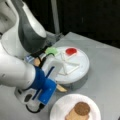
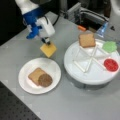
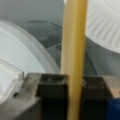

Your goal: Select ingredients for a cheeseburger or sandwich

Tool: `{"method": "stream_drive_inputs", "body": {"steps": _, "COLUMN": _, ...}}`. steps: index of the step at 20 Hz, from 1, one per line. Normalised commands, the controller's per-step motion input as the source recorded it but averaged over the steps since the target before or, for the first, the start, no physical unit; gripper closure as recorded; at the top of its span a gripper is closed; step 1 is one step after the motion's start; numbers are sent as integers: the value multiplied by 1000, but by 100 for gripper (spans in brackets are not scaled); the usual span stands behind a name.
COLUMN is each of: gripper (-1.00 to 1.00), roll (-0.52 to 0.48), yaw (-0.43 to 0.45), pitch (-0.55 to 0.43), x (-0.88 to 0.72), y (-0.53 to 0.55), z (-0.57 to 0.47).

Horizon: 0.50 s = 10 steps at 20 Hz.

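My gripper (image 2: pixel 47 42) is shut on the yellow cheese square (image 2: pixel 48 49) and holds it in the air between the round tray and the white paper plate (image 2: pixel 51 65). In the wrist view the cheese (image 3: pixel 74 50) runs edge-on between the black fingers (image 3: pixel 52 93). In a front view one corner of it (image 1: pixel 61 88) shows below the hand. On the plate lies a brown toast square (image 2: pixel 35 74) with the dark round patty (image 2: pixel 45 80) on its corner, seen in both front views (image 1: pixel 82 108). The divided white tray (image 2: pixel 87 75) holds a second toast (image 2: pixel 86 40), the green leaf (image 2: pixel 109 46) and the red disc (image 2: pixel 111 64).
The tray (image 1: pixel 83 62) stands raised on the grey table, with thin white dividers. The arm's bulky white links (image 1: pixel 15 70) fill a front view's left. An orange object (image 2: pixel 81 28) and metal gear (image 2: pixel 92 15) sit behind the tray. A black perforated board (image 2: pixel 12 107) borders the table.
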Motion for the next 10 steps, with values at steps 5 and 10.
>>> {"method": "stream_drive_inputs", "body": {"steps": 5, "gripper": 100, "roll": -306, "yaw": 206, "pitch": 162, "x": 579, "y": -41, "z": 136}}
{"method": "stream_drive_inputs", "body": {"steps": 10, "gripper": 100, "roll": -336, "yaw": 176, "pitch": 167, "x": 721, "y": -71, "z": 55}}
